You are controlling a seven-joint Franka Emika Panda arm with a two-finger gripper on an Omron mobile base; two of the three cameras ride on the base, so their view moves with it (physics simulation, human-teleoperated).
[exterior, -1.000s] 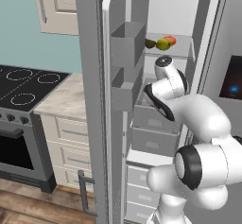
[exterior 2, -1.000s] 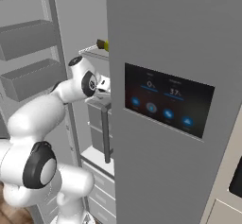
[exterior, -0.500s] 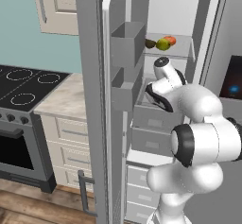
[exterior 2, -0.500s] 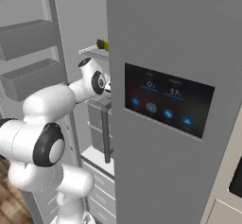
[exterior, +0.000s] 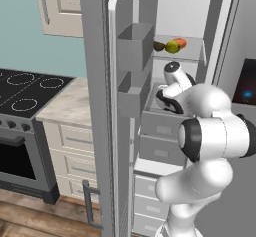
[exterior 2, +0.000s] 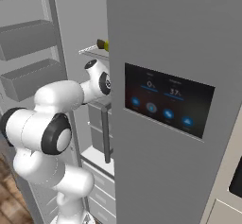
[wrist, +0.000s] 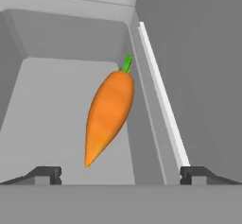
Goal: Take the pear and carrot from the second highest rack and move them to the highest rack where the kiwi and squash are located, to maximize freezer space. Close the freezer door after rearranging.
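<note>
My gripper [wrist: 121, 173] stood spread wide and empty, its 2 dark fingertips [wrist: 45, 173] framing the view at either side, nothing between them. The carrot [wrist: 108, 116] lay just ahead of the gripper and a little off centre, on the floor of the second highest rack [wrist: 52, 105], apart from both tips. Its long axis ran away from me: pointed tip toward the gripper, green stub toward the rack's back corner, leaning slightly to the wall side. I judged a straight advance would bring the jaws across its width. I counted 1 carrot on that rack. Above it, the highest rack [exterior: 192, 61] held 3 pieces: a dark kiwi [exterior: 159, 46], a yellow-green fruit [exterior: 172, 46] and an orange one [exterior: 180, 42].
</note>
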